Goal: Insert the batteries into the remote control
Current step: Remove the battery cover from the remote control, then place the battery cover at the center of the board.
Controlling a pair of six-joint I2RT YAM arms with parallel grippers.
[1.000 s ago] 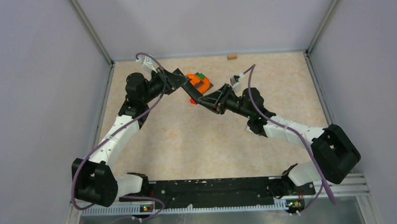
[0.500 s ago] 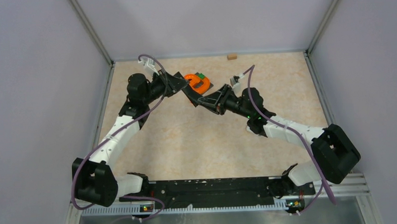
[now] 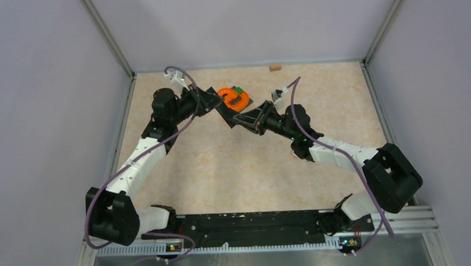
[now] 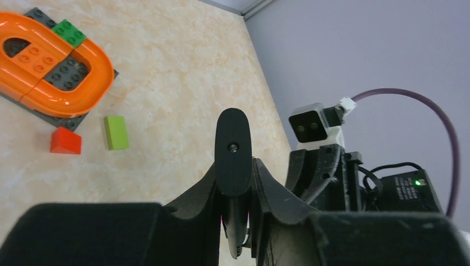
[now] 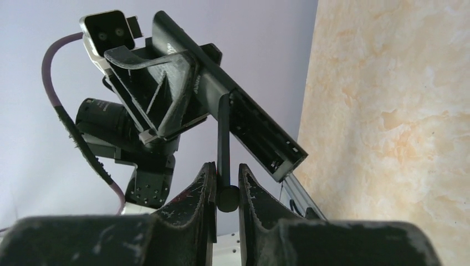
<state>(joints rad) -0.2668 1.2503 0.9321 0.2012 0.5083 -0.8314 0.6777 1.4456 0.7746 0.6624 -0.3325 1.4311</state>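
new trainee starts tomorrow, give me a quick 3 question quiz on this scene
1. True or false: the left pincer grips the black remote.
2. What lies loose beside the orange track? A) a red block and a green block B) two blue batteries C) a screwdriver
3. Fill in: the right pincer is closed on a thin ____ strip.

Key: 1 true; 2 A; 3 black

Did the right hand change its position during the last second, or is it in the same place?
Yes. The right hand, gripping a thin black piece, has shifted slightly left, closer to the fixed orange track.
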